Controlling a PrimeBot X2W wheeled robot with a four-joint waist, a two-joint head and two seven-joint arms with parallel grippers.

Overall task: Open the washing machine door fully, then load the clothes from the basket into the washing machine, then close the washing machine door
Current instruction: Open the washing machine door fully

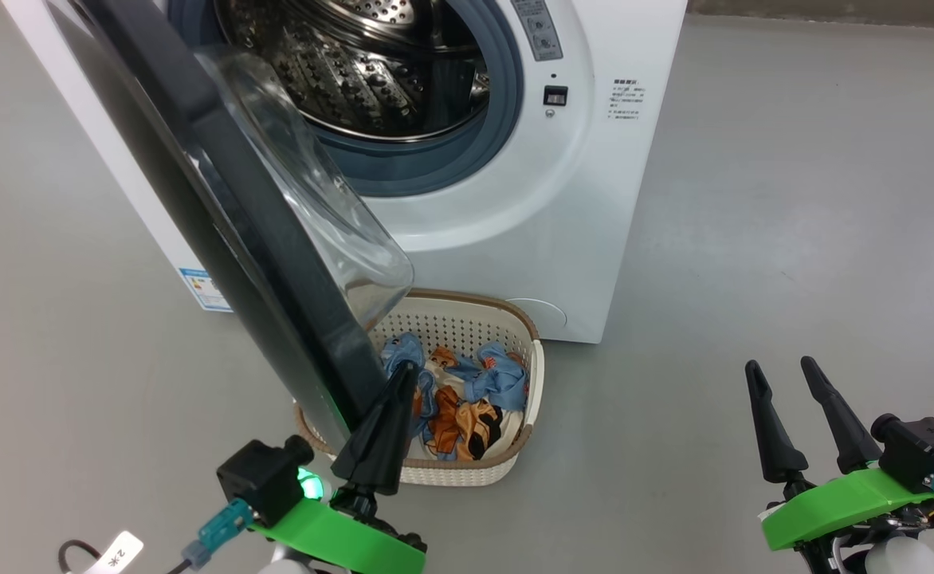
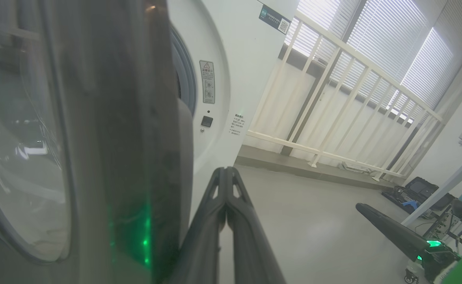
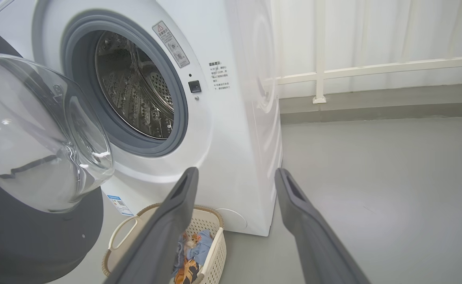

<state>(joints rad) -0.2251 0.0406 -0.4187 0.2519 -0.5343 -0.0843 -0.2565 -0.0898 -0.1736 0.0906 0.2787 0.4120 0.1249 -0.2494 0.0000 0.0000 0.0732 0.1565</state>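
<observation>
Grey floor (image 1: 794, 199) surrounds the washing machine (image 1: 515, 239), its partly open door (image 1: 220, 239) standing edge-on just left of the left gripper (image 1: 405, 371), fingers pressed together on nothing, the nearer arm to push it wider, while the right gripper (image 1: 782, 367) gapes empty, well apart beyond the basket (image 1: 536, 375).

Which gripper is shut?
The left gripper, fingers pressed together beside the washing machine door; the right gripper has its fingers spread apart.
</observation>
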